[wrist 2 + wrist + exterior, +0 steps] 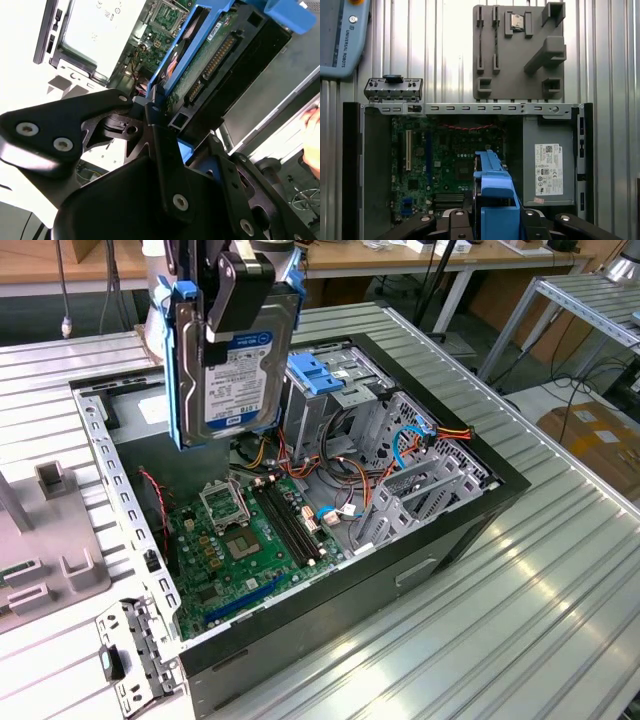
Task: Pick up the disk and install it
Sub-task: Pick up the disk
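Clearly, we see the gripper with its fingers clamped on the disk, holding it upright in the air above the open computer case. A blue bracket lies toward the exterior view's right of it.
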{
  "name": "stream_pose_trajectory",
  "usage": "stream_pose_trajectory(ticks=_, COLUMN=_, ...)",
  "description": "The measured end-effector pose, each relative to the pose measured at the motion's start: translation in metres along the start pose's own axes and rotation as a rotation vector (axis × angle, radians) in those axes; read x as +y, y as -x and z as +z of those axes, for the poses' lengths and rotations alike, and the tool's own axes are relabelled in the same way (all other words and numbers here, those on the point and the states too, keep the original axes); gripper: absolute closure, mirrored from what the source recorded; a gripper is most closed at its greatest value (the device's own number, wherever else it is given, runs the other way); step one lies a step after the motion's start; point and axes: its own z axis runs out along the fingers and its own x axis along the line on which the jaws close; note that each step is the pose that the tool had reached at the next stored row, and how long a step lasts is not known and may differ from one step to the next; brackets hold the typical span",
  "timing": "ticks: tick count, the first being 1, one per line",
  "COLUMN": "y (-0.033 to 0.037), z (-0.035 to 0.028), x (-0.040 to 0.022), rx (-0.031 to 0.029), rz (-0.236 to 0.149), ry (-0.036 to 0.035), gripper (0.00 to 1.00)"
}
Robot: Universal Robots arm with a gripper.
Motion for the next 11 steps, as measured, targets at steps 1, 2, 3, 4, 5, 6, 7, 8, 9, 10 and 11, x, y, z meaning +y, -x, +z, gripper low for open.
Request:
stream_pose_trajectory(ticks=1, y=-0.0005, z=0.0, x=-0.0002, rx=0.0, rz=0.0, ry=0.0, gripper=0.63)
stream_pose_trajectory(ticks=2, y=-0.0009, z=-0.0001, x=-0.0004, rx=0.0001, rz=0.0, ry=0.0, gripper=0.63)
stream_pose_trajectory(ticks=3, y=-0.0016, z=-0.0001, x=-0.0008, rx=0.0, rz=0.0, ry=0.0, gripper=0.63)
stream_pose_trajectory(ticks=4, y=-0.002, z=-0.0001, x=-0.001, rx=0.0, rz=0.0, ry=0.0, gripper=0.63)
stream_pose_trajectory(ticks=5, y=-0.0024, z=-0.0001, x=-0.0012, rx=0.0, rz=0.0, ry=0.0, gripper=0.63)
stream_pose_trajectory(ticks=6, y=-0.0029, z=-0.0002, x=-0.0014, rx=0.0, rz=0.0, ry=0.0, gripper=0.63)
stream_pose_trajectory(ticks=7, y=-0.0034, z=-0.0002, x=-0.0016, rx=0.0001, rz=0.0, ry=0.0, gripper=0.63)
stream_pose_trajectory(ticks=8, y=-0.0041, z=-0.0002, x=-0.0019, rx=0.0, rz=0.0, ry=-0.0001, gripper=0.63)
stream_pose_trajectory(ticks=9, y=-0.0045, z=-0.0002, x=-0.0021, rx=0.0, rz=0.0, ry=0.0, gripper=0.63)
stream_pose_trajectory(ticks=10, y=-0.0052, z=-0.0003, x=-0.0024, rx=0.0, rz=0.0, ry=0.0, gripper=0.63)
stream_pose_trajectory(ticks=11, y=-0.0057, z=-0.0003, x=-0.0026, rx=0.0001, rz=0.0, ry=0.0, gripper=0.63)
